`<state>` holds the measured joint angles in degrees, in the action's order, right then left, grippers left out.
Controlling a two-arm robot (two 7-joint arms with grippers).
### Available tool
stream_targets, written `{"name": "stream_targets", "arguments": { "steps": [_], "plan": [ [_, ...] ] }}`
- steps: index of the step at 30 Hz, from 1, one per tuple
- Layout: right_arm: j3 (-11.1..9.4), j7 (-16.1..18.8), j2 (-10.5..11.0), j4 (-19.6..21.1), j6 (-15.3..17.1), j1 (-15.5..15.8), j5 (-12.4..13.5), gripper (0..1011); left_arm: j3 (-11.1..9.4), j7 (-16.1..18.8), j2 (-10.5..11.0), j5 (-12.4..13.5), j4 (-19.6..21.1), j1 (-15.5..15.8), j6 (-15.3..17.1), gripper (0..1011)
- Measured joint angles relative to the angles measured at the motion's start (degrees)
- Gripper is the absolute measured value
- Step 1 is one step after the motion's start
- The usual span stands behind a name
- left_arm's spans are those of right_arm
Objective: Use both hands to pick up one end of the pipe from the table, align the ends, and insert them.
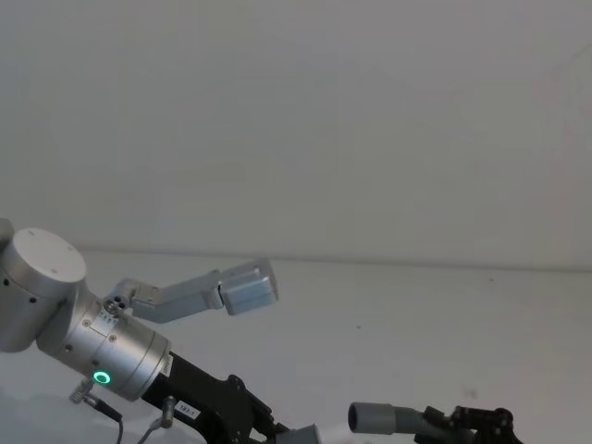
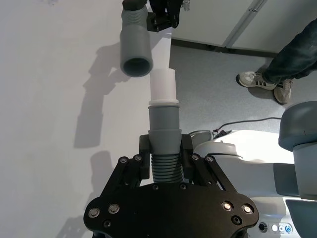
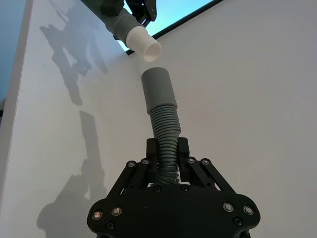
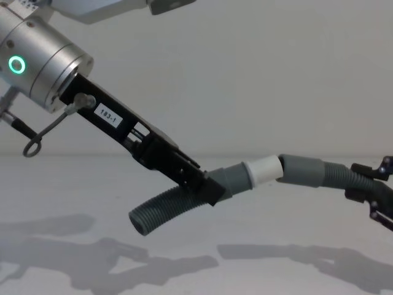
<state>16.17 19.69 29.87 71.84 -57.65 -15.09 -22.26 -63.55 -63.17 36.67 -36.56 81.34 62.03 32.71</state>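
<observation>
My left gripper (image 4: pixel 209 187) is shut on one pipe piece (image 4: pixel 163 212), held in the air above the table (image 4: pixel 245 270). Its white tip (image 4: pixel 264 170) points at the hollow cuff (image 4: pixel 301 170) of the other piece, which my right gripper (image 4: pixel 368 190) is shut on. From the chest the two ends look nearly touching. In the left wrist view the white tip (image 2: pixel 163 85) sits beside the hollow cuff (image 2: pixel 135 54), off its axis, ahead of the left gripper (image 2: pixel 164 148). In the right wrist view a gap separates the hollow cuff (image 3: pixel 158 89) and the white tip (image 3: pixel 143 44), beyond the right gripper (image 3: pixel 168 151).
The table edge runs close to the held pipes, with grey floor beyond it. A person's legs and shoes (image 2: pixel 277 74) stand on that floor, away from the pipes. The robot's white body (image 2: pixel 297 148) lies below the left wrist. Shadows of both arms fall on the table.
</observation>
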Motion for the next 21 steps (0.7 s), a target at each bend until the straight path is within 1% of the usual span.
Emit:
{"name": "stream_targets", "arguments": {
  "steps": [6, 12, 21],
  "plan": [
    [-0.71, -1.37, -0.46, -1.27, -2.49, -0.53, -2.38, 215, -0.39, -0.10, -0.13, -0.08, -0.45, 0.38, 0.07, 322],
    [-1.33, -2.28, -0.76, -2.16, -4.47, -0.88, -4.14, 215, -0.83, -0.11, -0.31, -0.10, -0.90, 0.83, 0.39, 322],
    [-2.09, -3.00, -1.21, -2.82, -6.40, -1.09, -5.94, 215, -1.44, -0.01, -0.53, -0.19, -1.40, 1.36, 0.90, 322]
  ]
}}
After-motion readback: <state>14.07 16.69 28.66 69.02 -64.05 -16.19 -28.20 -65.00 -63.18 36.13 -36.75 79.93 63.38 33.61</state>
